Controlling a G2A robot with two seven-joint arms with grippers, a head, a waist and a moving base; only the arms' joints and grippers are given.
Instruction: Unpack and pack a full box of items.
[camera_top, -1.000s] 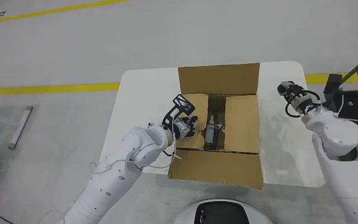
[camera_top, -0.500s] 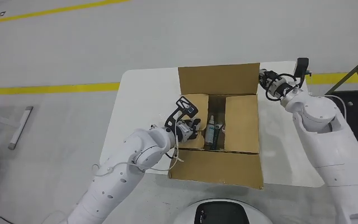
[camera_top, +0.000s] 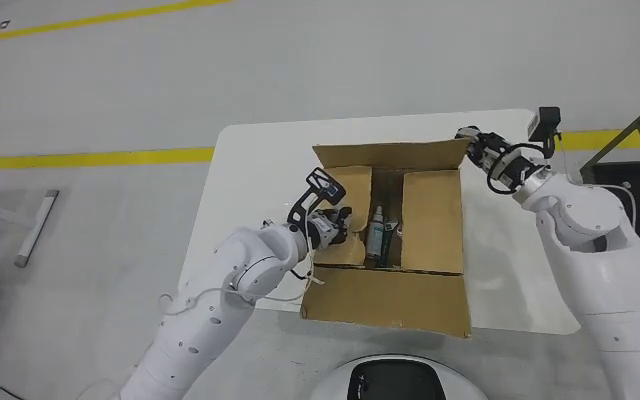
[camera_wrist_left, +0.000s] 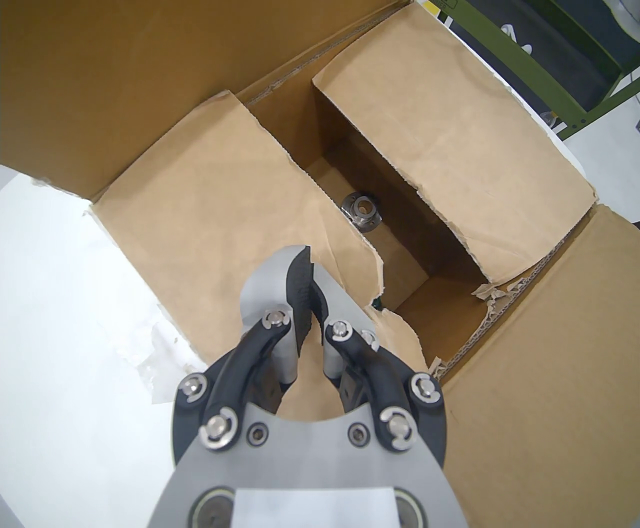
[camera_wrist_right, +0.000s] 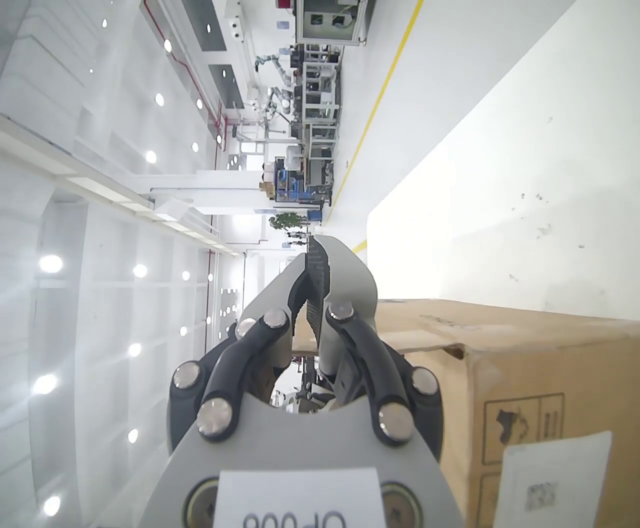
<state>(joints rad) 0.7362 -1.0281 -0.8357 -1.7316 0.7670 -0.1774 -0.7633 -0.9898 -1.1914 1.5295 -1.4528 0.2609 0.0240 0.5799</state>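
On the white table (camera_top: 250, 180), the cardboard box (camera_top: 385, 300) stands open. From above, the right gripper (camera_top: 472, 140) sits at the far flap's (camera_top: 390, 155) corner; its wrist view shows the fingers closed on nothing, with the cardboard behind them. The left gripper (camera_top: 335, 222), fingers drawn together, hangs over the torn left inner flap (camera_wrist_left: 200, 200); whether it pinches cardboard is unclear. The top view shows a bottle (camera_top: 375, 235) in the gap, the left wrist view a grey metal flange (camera_wrist_left: 362, 210).
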